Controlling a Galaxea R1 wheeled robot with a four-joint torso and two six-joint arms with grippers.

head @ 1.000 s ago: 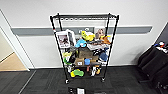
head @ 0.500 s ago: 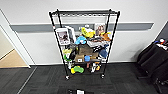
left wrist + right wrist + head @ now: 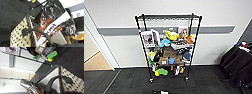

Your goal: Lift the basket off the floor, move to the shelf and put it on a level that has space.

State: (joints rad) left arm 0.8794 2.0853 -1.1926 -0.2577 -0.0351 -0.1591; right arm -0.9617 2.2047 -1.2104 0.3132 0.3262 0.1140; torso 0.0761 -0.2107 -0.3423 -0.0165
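Shelf ahead; basket below.

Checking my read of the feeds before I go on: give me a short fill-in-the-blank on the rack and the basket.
1. The shelf stands on dark ____ tiles against a white wall.
2. The level at the very top of it holds ____.
3. The basket has a chequered weave and a black loop ____.

Missing words: carpet; nothing; handle
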